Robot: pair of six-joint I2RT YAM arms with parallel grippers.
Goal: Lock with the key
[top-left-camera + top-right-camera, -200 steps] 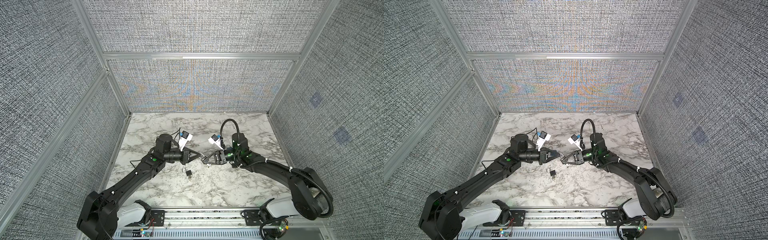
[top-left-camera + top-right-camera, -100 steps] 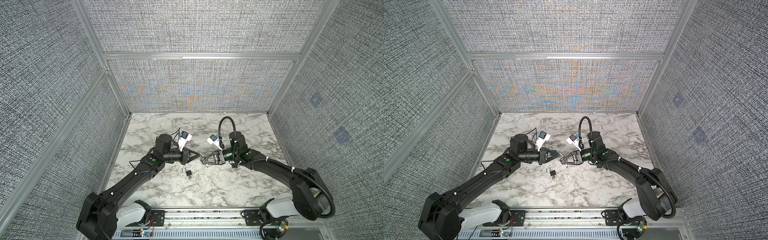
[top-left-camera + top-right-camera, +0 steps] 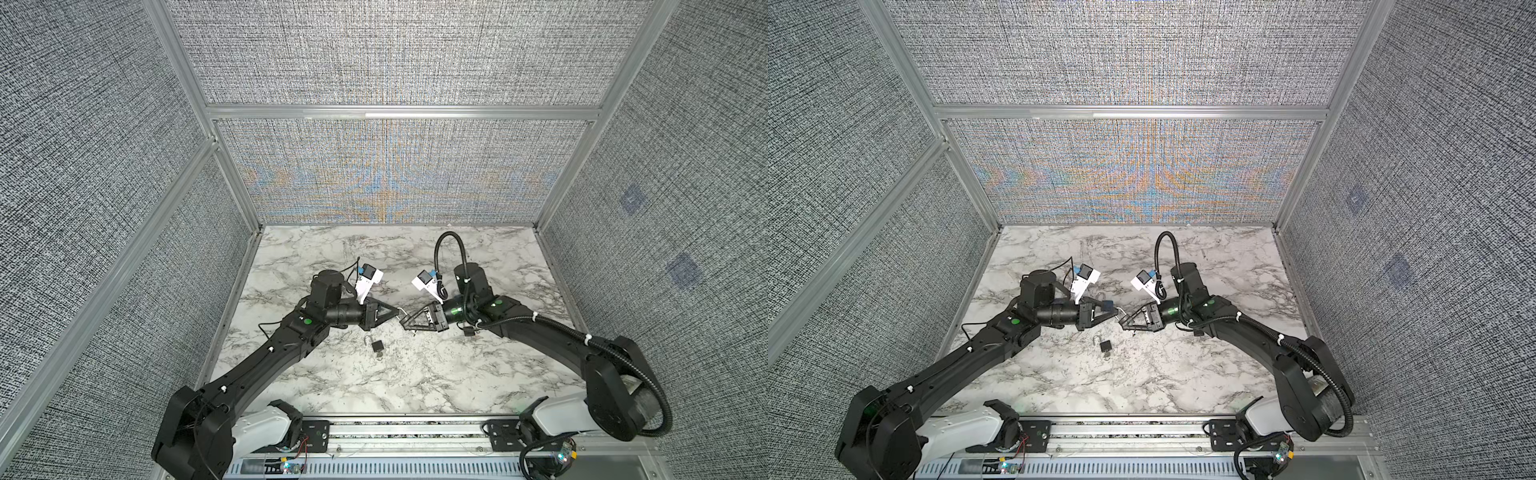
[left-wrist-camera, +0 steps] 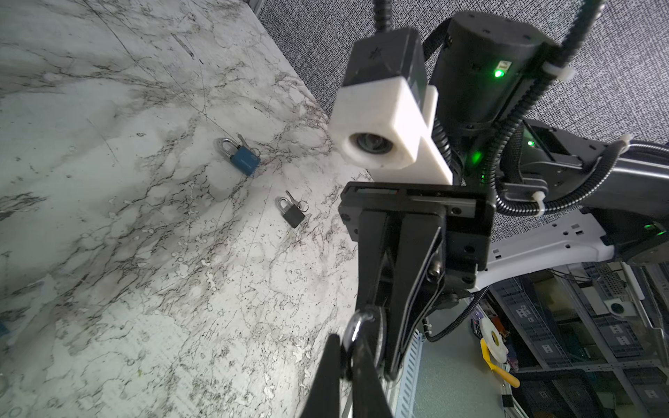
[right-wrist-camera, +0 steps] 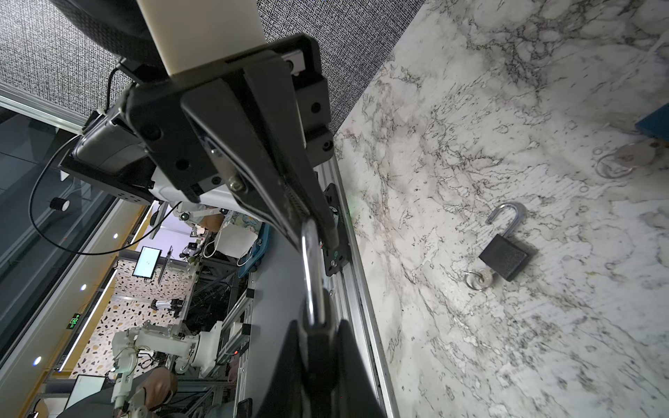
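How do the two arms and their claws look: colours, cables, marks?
Both arms, left arm and right arm, are black with white bases, white cable ties and small green lights. Each triangular black claw, left claw and right claw, carries a white camera block. A ribbed black hose loops over the right arm.

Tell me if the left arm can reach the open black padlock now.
Probably within reach: the open padlock lies uncovered on the table near the left gripper. But that gripper is shut on another padlock with the right gripper, so it has no free grip.
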